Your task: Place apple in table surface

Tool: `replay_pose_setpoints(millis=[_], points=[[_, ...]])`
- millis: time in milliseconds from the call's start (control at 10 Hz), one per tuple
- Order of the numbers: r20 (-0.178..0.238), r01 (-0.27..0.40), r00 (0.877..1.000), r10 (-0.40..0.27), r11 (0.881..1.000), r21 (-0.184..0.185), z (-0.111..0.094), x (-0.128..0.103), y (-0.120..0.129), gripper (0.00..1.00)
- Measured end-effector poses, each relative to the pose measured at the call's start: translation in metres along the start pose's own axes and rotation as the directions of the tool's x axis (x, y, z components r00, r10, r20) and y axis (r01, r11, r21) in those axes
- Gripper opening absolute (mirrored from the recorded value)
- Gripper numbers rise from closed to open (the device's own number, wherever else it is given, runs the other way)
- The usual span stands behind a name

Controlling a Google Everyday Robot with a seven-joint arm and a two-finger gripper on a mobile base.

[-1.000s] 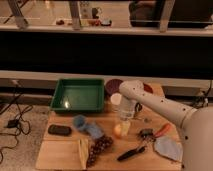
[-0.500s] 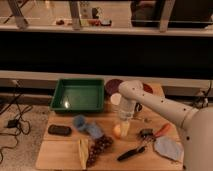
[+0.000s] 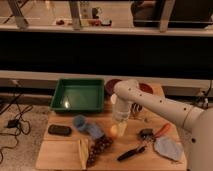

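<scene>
The apple [image 3: 114, 131], small and yellow-orange, shows against the table surface [image 3: 60, 152] near its middle. My gripper [image 3: 121, 128] points down at a slant from the white arm that reaches in from the right. It is shut beside the apple, which shows at the left of its tip. I cannot tell whether the apple touches the wood. The dark grape bunch [image 3: 98, 147] lies just in front and to the left of it.
A green tray [image 3: 80, 95] fills the back left, with a white cup [image 3: 114, 99] and a dark red plate [image 3: 113, 84] beside it. A blue cloth [image 3: 85, 124] and a black item [image 3: 60, 130] lie left. A black-handled tool [image 3: 131, 152], orange-handled pliers [image 3: 161, 131] and a grey cloth [image 3: 168, 148] lie right.
</scene>
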Motion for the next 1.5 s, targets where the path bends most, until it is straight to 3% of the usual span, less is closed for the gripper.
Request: replay_pose_setpoints(millis=[500,1100,1500], points=[[-0.001,0.084,0.996,-0.084,0.993,0.080,-0.037,-0.025,0.005,0.00],[0.097,0.138,0.983,-0.155,0.978,0.156,-0.089,-0.041,0.003,0.00],[0.118,0.151,0.977,-0.175,0.970,0.189,-0.112,-0.046,0.006,0.00]])
